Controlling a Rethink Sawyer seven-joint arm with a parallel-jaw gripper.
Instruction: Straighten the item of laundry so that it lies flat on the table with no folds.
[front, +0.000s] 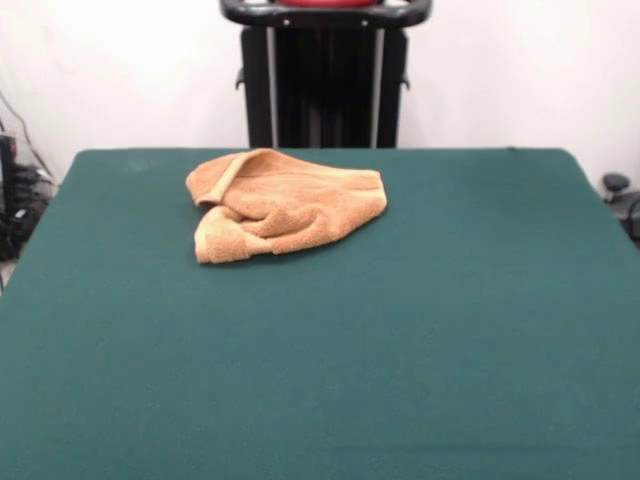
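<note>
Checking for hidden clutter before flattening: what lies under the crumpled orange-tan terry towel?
The orange-tan terry towel rests bunched and folded on the dark green felt table. Only felt shows around it; whatever its folds cover cannot be seen.

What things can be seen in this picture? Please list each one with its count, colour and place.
towel: one, orange-tan, crumpled with folds, on the far part of the table, a little left of centre
table: one, dark green top, fills most of the front view
wall: one, white, behind the table
cables: a few, dark, at the left edge beside the table
dark object: one, black, at the right edge
robot pedestal: one, black, at the table's far side; gripper not in view
</note>
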